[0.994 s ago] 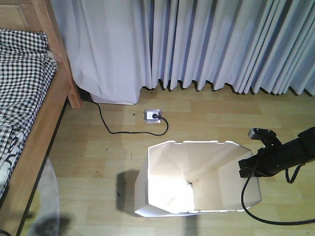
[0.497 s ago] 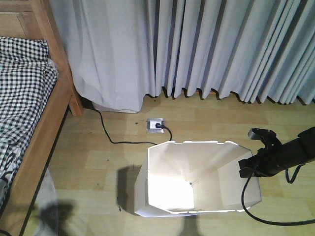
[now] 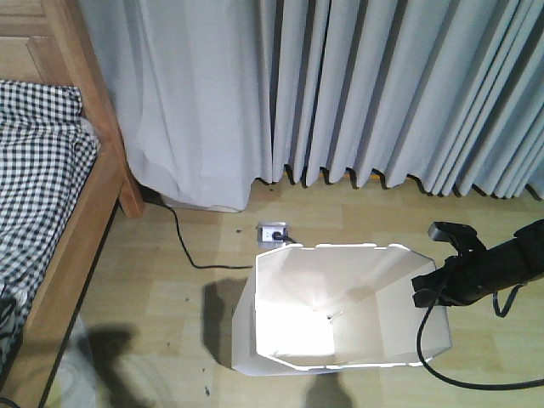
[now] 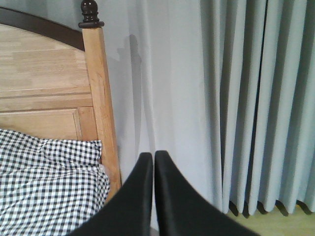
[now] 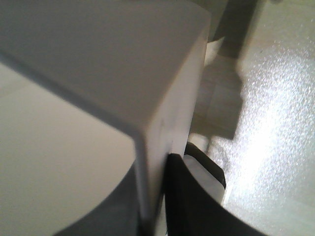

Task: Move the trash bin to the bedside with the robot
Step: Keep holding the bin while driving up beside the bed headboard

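- The bed (image 3: 64, 255) runs down the left edge of the front view, with a light wooden frame, black-and-white checked bedding (image 3: 38, 161) and a corner post (image 3: 102, 110) at upper left.
- A black floor cable (image 3: 183, 242) trails from near that post across the wooden floor (image 3: 153, 289) to a socket box (image 3: 272, 231) just behind the bin's far rim.
- Pale grey curtains (image 3: 382, 85) hang across the top of the frame.
- The trash bin (image 3: 242, 331) stands upright at lower centre, well apart from the bed, with floorboards between them.
- The left gripper (image 4: 153, 160) is raised and faces the bedpost and curtain. Its jaws are pressed together with nothing in them.
- The right gripper (image 3: 425, 291) sits at the bin's right rim. In the right wrist view its jaws clamp the thin white wall, one finger on each side.
- The right arm (image 3: 497, 263) reaches in from the right edge, and its own cable (image 3: 422, 353) loops down beside the bin.
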Controlling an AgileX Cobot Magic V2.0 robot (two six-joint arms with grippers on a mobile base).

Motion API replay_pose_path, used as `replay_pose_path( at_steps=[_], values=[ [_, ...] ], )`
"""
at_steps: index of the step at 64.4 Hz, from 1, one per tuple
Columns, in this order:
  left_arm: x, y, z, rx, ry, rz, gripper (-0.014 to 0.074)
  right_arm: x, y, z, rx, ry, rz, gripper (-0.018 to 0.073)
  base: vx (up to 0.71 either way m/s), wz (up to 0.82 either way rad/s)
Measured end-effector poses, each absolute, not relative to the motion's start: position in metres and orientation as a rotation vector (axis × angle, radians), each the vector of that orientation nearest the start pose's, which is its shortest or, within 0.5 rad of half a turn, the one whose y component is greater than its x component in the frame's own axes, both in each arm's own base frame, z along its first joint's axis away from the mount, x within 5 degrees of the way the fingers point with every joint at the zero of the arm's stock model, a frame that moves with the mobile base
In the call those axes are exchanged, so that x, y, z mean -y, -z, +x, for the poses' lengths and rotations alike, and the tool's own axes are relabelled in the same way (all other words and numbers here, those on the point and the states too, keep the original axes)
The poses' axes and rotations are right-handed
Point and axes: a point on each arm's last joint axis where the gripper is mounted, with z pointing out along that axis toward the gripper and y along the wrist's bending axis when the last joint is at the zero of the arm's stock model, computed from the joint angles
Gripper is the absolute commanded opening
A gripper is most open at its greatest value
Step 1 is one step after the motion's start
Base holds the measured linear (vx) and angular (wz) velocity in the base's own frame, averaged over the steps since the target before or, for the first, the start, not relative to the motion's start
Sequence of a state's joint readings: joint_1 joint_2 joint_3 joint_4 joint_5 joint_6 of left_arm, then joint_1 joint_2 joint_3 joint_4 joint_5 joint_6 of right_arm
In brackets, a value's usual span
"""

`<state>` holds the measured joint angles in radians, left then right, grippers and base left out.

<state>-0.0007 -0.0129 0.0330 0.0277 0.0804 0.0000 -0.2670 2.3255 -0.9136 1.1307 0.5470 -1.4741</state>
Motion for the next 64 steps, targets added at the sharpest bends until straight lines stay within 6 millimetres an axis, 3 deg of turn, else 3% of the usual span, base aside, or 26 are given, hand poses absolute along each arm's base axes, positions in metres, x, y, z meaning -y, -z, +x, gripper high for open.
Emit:
replay_pose_path(
  at_steps=[64],
  values=[
    [-0.0002,-0.1954,0.0568,-1.584,-0.023,0.021,-0.0006,0.0387,0.0158,0.3039,-2.9,-0.69,-0.201,-0.0005,0.15,-0.05]
  ],
)
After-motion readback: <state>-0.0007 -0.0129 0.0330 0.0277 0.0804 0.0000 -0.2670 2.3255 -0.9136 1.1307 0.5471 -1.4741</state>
